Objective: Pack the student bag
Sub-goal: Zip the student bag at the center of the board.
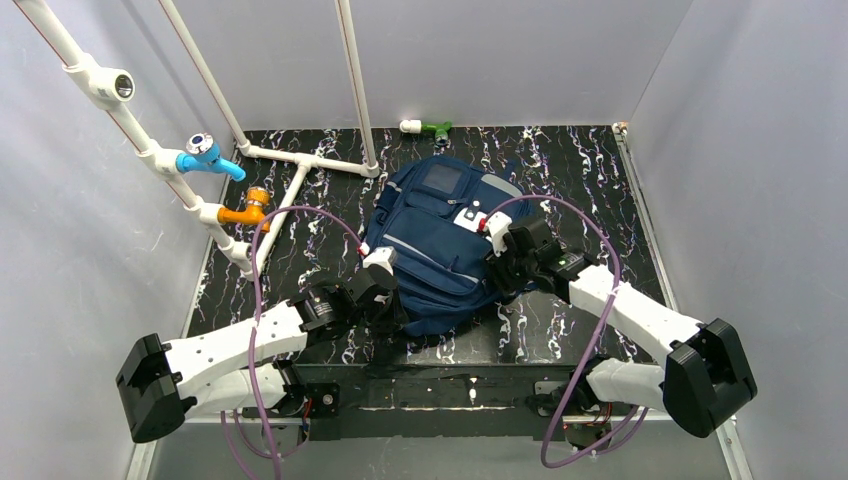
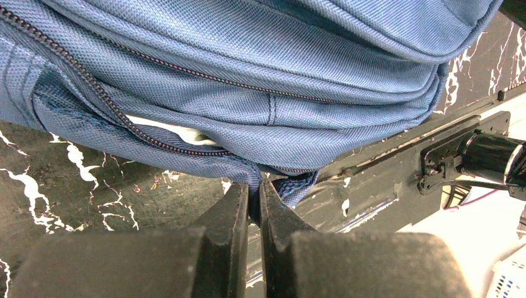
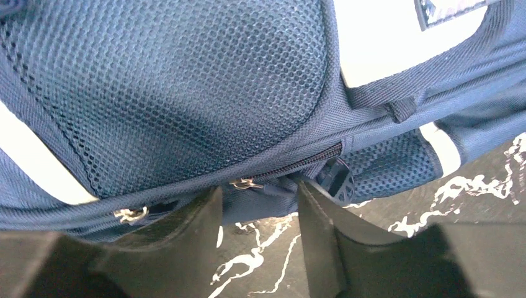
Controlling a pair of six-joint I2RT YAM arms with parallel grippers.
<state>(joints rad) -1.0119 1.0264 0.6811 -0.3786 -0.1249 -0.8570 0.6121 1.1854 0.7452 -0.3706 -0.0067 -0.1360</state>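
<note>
Two hands [image 2: 254,186] [image 3: 258,191] at student bag [image 1: 440,240] edges

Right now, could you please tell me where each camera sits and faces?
Top: above, behind the bases, looking down on bag and table; both arms show.
Left wrist: on left arm, facing bag's near edge; left claw shut on it.
Right wrist: on right arm, facing bag's zip edge; right claw straddles it.
Shared: all see the bag.

Both wrist views crop the student bag [image 2: 260,74] at twelve o'clock. Its white patch [image 1: 467,215] is too small to read.
</note>
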